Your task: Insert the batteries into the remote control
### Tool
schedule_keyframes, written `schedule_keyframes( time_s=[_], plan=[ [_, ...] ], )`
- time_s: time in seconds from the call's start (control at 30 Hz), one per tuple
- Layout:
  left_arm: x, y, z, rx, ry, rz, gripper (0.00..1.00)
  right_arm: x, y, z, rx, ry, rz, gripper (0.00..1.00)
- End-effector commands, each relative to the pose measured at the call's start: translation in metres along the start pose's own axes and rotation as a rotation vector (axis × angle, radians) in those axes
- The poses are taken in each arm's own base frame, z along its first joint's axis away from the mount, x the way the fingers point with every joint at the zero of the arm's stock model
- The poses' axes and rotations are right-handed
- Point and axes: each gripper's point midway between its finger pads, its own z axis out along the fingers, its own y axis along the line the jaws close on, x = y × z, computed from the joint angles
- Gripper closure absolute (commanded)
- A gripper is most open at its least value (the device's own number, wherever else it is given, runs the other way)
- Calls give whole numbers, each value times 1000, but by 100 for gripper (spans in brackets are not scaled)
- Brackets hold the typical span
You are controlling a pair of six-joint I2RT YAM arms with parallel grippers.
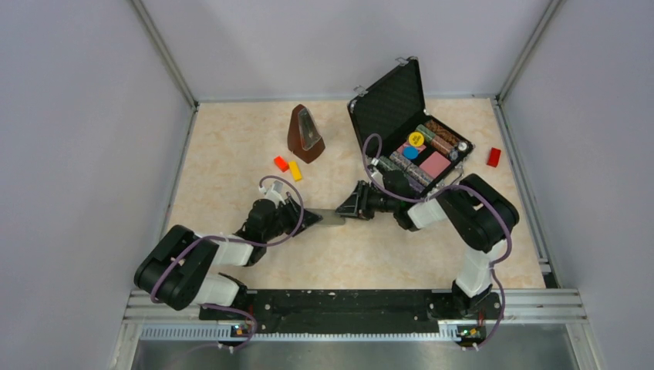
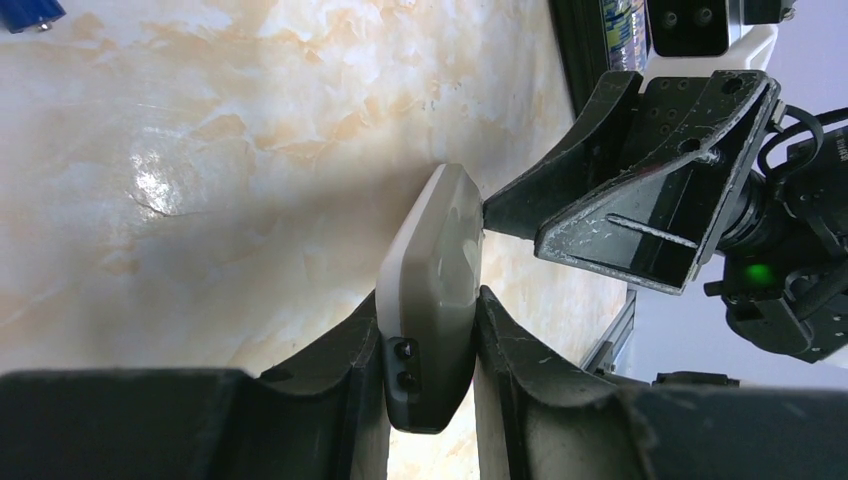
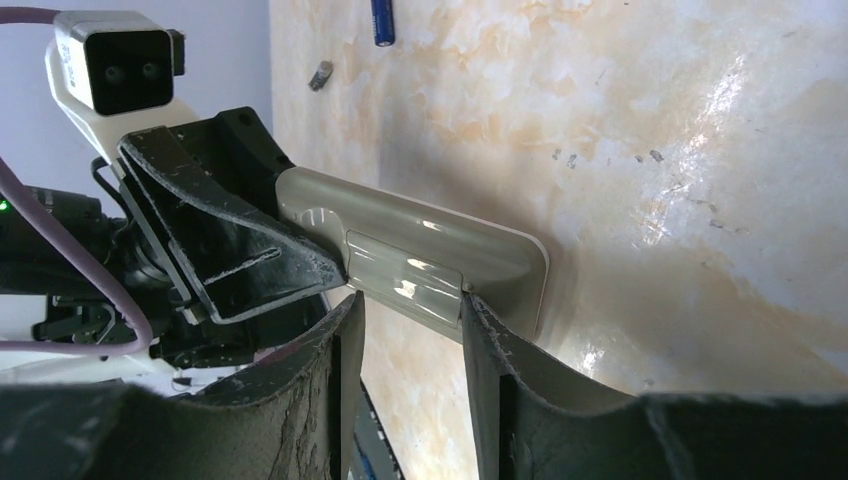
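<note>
The remote control [image 1: 330, 217] is held off the table between my two grippers, its grey back showing. My left gripper [image 1: 312, 218] is shut on one end of the remote [image 2: 430, 290], with a finger on either side. My right gripper [image 1: 348, 210] is at the other end. In the right wrist view its fingertips [image 3: 467, 305] stand apart, against the remote's back [image 3: 440, 245], at either end of the ribbed battery cover [image 3: 405, 275]; the cover lies between them. A bluish battery [image 3: 381, 20] lies on the table, also in the left wrist view [image 2: 25, 12]. A small dark grey cylinder [image 3: 320, 75] lies near it.
A brown metronome [image 1: 306, 135] stands at the back, with a red block [image 1: 281, 163] and a yellow block [image 1: 295, 171] beside it. An open black case [image 1: 389, 100] full of small items sits at the back right. Another red block [image 1: 493, 156] lies right of it.
</note>
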Motion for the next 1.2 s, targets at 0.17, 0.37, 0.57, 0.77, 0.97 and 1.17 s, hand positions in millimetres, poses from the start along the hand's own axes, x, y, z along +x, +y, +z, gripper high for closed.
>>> schedule_keyframes(
  time_s=[0.17, 0.37, 0.57, 0.77, 0.97, 1.17],
  plan=[
    [49, 53, -10, -193, 188, 40, 100, 33, 56, 3, -270, 109, -28, 60],
    [48, 58, -12, -231, 190, 46, 100, 16, 93, -6, -368, 51, -58, 59],
    [48, 60, -14, -249, 188, 51, 100, 4, 126, -16, -469, 17, -51, 58],
    [50, 68, -17, -285, 195, 43, 100, -2, 142, -24, -499, -10, -60, 57],
    [50, 67, -19, -291, 197, 49, 100, -12, 129, -25, -402, -60, -70, 57],
    [51, 64, -22, -290, 221, 64, 100, -18, 122, -29, -358, -84, -78, 57]
  ],
)
